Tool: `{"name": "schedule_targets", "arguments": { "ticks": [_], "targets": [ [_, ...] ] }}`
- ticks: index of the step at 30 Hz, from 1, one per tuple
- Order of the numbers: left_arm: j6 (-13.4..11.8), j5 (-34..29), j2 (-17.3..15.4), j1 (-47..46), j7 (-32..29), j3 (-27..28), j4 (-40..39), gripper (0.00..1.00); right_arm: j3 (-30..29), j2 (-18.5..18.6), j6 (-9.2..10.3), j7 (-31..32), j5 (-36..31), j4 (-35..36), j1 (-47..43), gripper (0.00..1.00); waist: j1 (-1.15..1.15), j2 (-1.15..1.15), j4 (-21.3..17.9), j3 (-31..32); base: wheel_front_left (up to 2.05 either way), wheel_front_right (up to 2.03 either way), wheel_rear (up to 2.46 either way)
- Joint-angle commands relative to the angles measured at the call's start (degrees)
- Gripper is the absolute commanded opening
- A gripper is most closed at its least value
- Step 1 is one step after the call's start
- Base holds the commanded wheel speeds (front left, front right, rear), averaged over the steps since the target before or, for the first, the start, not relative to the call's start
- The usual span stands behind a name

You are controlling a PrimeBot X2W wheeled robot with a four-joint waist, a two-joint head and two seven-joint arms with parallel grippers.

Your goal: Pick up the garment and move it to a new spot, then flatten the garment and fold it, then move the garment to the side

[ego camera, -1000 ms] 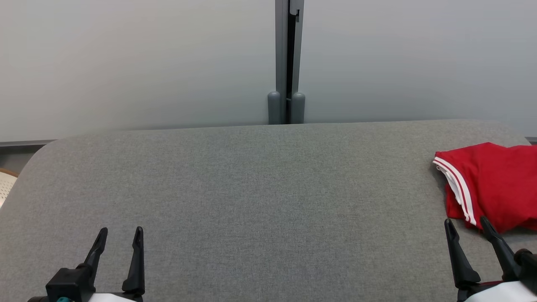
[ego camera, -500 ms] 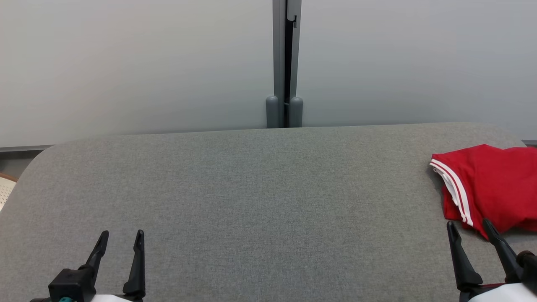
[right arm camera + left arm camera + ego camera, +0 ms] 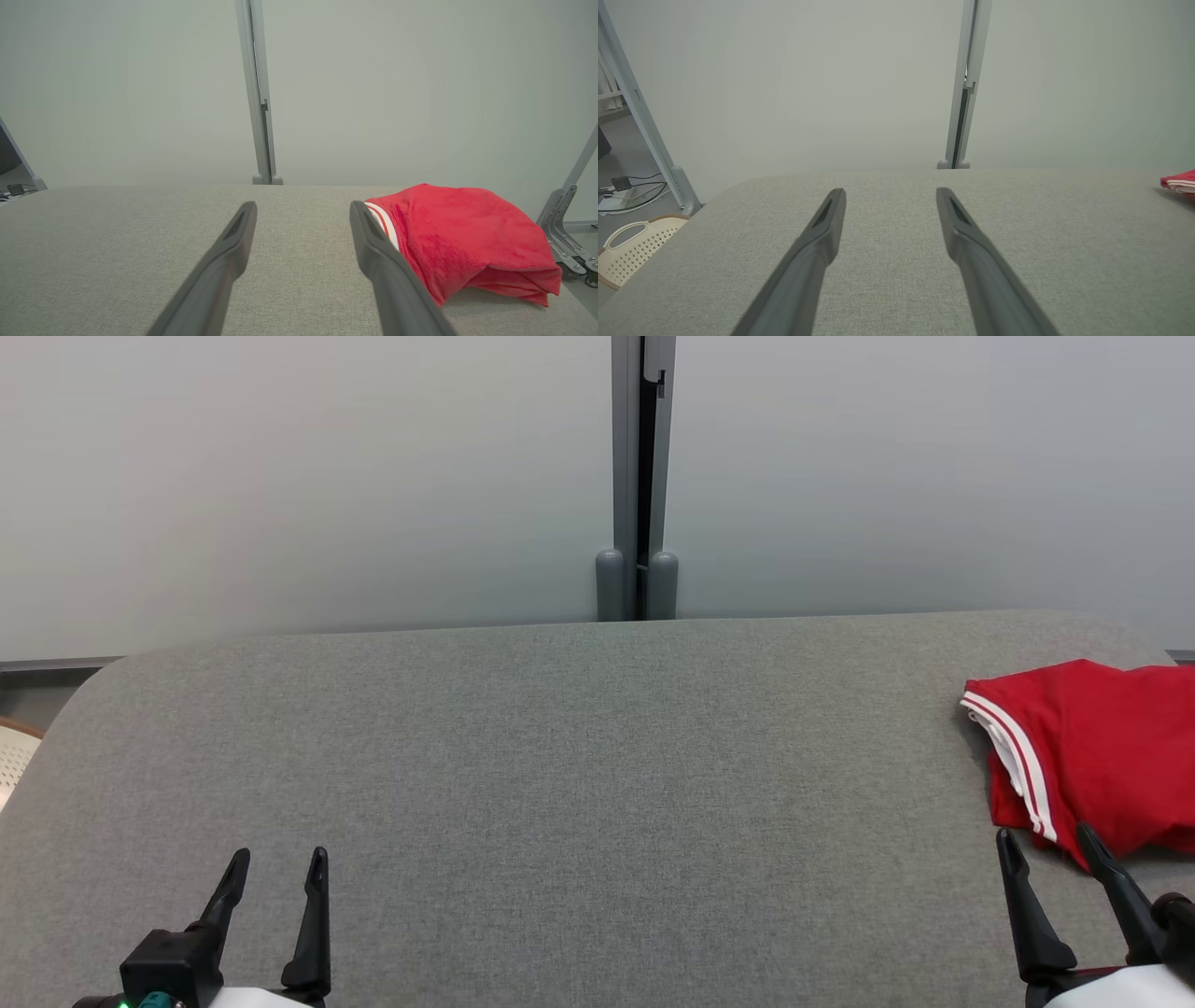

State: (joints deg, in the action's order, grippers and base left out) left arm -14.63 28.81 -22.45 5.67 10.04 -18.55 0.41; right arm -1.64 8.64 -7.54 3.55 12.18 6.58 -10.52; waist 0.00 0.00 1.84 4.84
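Red garment (image 3: 1102, 756), heaped at the table's (image 3: 560, 756) right edge, may slip off if the wide-open, empty jaws nudge it.

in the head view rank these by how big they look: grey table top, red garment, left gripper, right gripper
1. Grey fabric-covered table top.
2. Red garment with white stripes, cut off at the picture's right edge.
3. Left gripper and right gripper, dark and two-fingered: they look alike, both partly cropped, so unranked.
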Motion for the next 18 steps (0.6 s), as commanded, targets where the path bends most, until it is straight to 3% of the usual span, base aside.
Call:
{"name": "schedule_targets", "arguments": {
  "ticks": [1,7,8,18],
  "targets": [
    [-0.14,-0.01,0.0,-0.66,0.18,0.0,0.12,1.0,-0.23,0.37,0.11,0.15,0.27,0.02,0.18,1.0,0.0,0.0,0.02,0.04,0.0,0.0,0.0],
    [0.28,-0.25,0.25,-1.68,0.58,-0.63,0.76,1.0,-0.58,0.29,0.11,0.41,0.53,0.09,0.51,1.0,0.0,0.0,0.32,0.29,0.0,0.0,0.0],
    [0.31,-0.05,0.36,-0.54,0.34,-0.81,0.67,0.0,-0.49,0.1,0.0,0.23,0.36,-0.03,0.09,0.0,0.0,0.0,0.3,0.27,0.0,0.0,0.0],
    [2.47,7.09,3.03,-0.84,-1.48,1.46,2.39,0.0,-0.84,-1.01,0.0,0.66,8.96,-3.26,1.66,0.0,0.0,0.0,0.18,-0.06,0.0,0.0,0.0]
  ]
}}
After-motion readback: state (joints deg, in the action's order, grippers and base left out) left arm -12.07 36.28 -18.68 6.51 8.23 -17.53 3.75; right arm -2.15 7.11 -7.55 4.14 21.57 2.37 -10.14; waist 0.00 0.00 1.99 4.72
